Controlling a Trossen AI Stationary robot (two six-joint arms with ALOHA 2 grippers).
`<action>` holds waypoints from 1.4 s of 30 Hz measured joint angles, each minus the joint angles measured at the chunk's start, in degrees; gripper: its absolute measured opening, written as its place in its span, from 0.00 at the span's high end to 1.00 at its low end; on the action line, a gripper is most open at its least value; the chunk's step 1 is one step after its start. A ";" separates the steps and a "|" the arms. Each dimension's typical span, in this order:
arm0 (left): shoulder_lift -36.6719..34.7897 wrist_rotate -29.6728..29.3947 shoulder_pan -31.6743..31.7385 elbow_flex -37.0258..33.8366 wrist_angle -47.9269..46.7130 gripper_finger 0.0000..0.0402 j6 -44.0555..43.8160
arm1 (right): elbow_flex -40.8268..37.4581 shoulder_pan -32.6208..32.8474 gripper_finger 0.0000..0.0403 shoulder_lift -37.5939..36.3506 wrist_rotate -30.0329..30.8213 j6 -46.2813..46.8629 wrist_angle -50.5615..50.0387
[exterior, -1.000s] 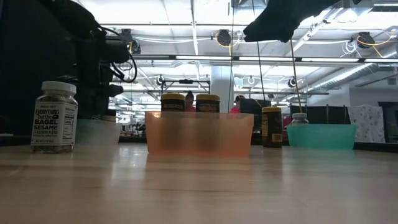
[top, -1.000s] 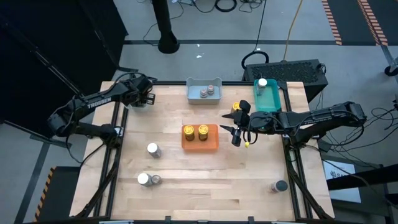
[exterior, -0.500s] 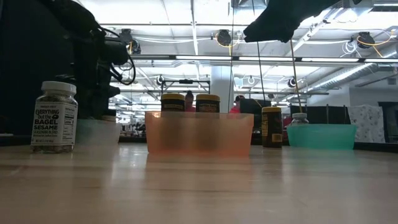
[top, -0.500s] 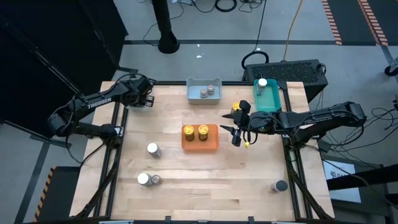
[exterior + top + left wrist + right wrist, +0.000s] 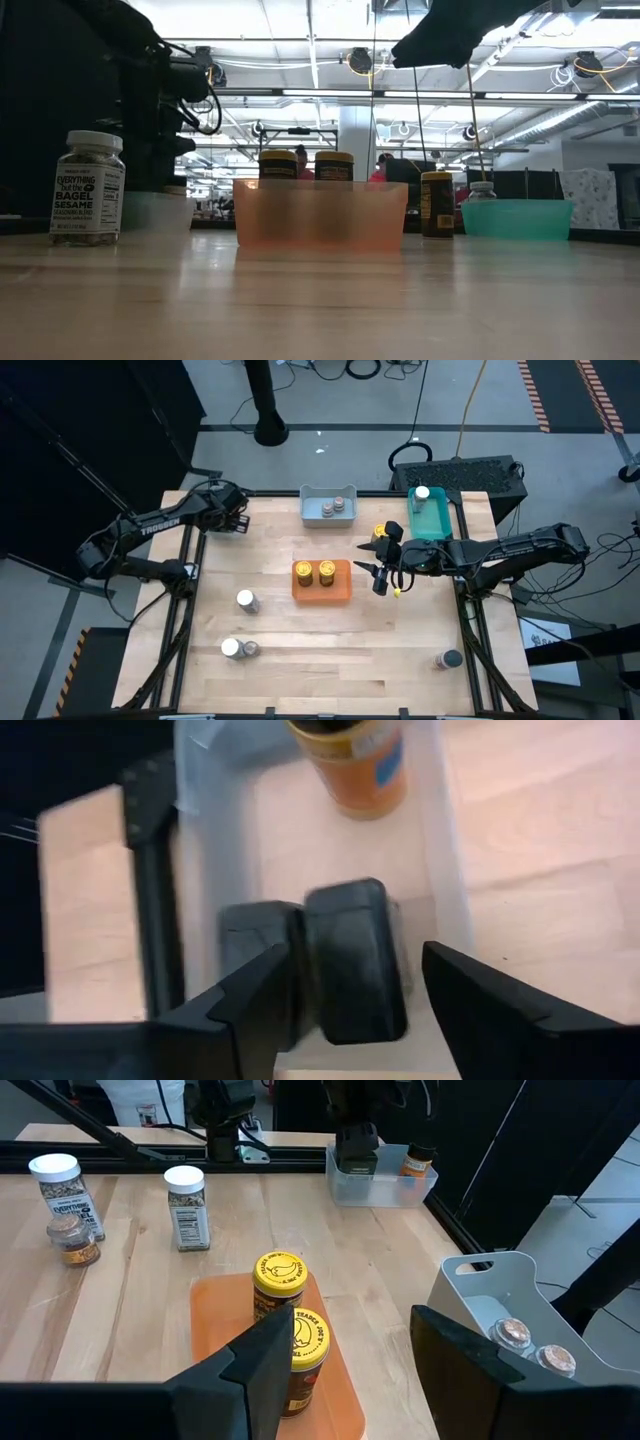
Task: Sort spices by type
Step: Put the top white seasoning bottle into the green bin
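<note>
A: How far along is the sorting?

B: Partly done, I'd say. Two yellow-lidded jars (image 5: pixel 315 571) stand in the orange tray (image 5: pixel 322 595), two grey-lidded ones (image 5: pixel 334 508) in the grey tray (image 5: pixel 327 492), one white-lidded jar (image 5: pixel 422 493) in the teal tray (image 5: pixel 432 525), and two dark-lidded jars (image 5: pixel 355 957) beside an amber jar (image 5: pixel 358 765) in the clear tray (image 5: pixel 445 870) at the bench's far left corner.

A: What's left?

B: Loose on the bench (image 5: pixel 300 660): a white-lidded jar (image 5: pixel 246 600), a pair near the front (image 5: pixel 238 648), a dark-lidded one at the front right (image 5: pixel 449 658), and a yellow-lidded jar (image 5: pixel 381 532) by the right arm.

A: And the arms?

B: The left hand (image 5: pixel 355 982) hangs over the clear tray, fingers apart either side of a dark-lidded jar, not clamped. The right hand (image 5: pixel 374 572) hovers just right of the orange tray, fingers spread, empty.
</note>
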 joint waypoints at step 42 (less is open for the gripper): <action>-15.89 2.55 -52.33 -0.45 22.03 0.39 27.04 | 25.29 10.38 0.55 10.57 -12.63 28.59 -34.18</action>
